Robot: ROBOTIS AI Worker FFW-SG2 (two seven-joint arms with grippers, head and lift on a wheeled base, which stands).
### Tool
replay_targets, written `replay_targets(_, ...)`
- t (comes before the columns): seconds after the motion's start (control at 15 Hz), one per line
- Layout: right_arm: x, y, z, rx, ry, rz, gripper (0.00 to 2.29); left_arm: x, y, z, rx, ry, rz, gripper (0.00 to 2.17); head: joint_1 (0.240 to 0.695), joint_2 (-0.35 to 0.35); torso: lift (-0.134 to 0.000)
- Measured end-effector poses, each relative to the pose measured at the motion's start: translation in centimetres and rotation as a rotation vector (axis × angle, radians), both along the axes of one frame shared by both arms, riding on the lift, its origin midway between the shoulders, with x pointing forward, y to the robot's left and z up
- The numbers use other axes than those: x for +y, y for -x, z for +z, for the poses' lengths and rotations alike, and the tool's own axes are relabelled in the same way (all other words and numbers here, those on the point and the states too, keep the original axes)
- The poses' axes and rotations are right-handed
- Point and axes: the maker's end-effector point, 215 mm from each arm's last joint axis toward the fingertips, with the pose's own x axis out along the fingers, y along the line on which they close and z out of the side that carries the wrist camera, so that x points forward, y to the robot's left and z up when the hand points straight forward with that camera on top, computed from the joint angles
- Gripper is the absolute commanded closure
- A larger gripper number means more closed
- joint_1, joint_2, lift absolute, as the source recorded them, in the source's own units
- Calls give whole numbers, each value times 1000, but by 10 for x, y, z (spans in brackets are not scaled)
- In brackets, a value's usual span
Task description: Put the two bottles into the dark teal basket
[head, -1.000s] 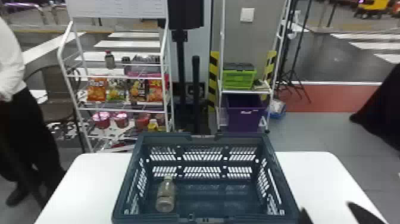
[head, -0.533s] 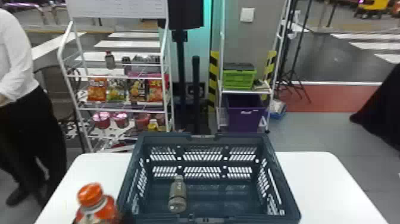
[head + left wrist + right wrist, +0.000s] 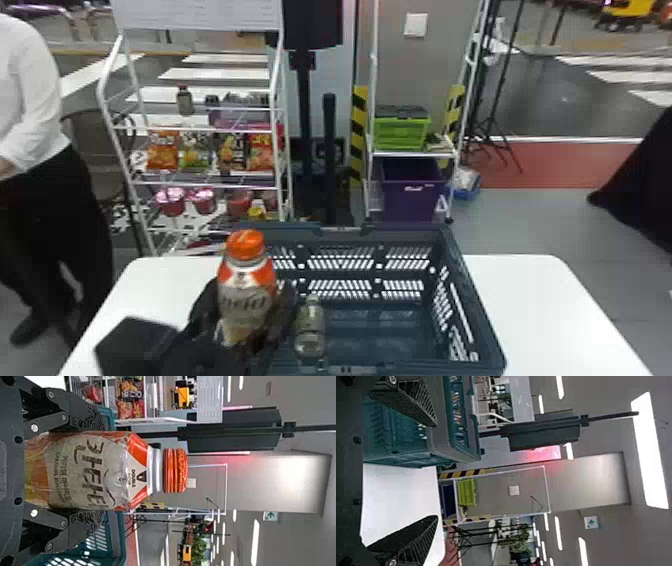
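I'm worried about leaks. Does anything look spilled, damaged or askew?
Nothing stands out: the orange-capped bottle is upright in the left tool, the basket looks intact, and no spill shows on the white table.

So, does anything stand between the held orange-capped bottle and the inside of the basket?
Possibly the clear bottle, inside the dark teal basket, just right of the orange-capped bottle. Nothing visible stands over the basket's right part. Whether the held bottle has cleared the left wall, I cannot tell.

One bottle [image 3: 247, 295] with orange cap is being held upright at left side of the dark teal basket [image 3: 410, 231]; one clear bottle [image 3: 310, 330] is resting inside.
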Motion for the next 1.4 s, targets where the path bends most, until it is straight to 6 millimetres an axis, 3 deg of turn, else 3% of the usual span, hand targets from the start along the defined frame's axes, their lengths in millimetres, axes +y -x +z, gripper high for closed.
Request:
replay_targets(0.2,6,0,-13,59,-3,14,66,-44,-31,9,21,-22,-96,2145,499,0,0)
replay_targets(0.4,0,1,-26,105,2,10,70,-104,-71,-10,154,-141,-263,2145,499,0,0)
replay_targets(0.53,-4,4,-31,118,5,3,70,-136,-93,-32,254,-199,-343,2145,499,0,0)
replay_targets(0.67,-6,7,-33,121,6,0,70,-153,-89,-80,491,-241,-421,2145,499,0,0)
replay_targets(0.8,-7,10,-36,123,5,10,70,-151,-68,-116,708,-273,-470,2145,499,0,0)
replay_targets(0.87,-8,11,-37,126,6,10,73,-151,-65,-123,772,-277,-489,2145,499,0,0)
replay_targets(1.13,-5,6,-47,146,2,19,73,-140,-88,-150,916,-285,-498,2145,499,0,0)
replay_targets(1.4,-1,3,-52,161,-3,27,76,-110,-123,-178,975,-313,-474,2145,499,0,0)
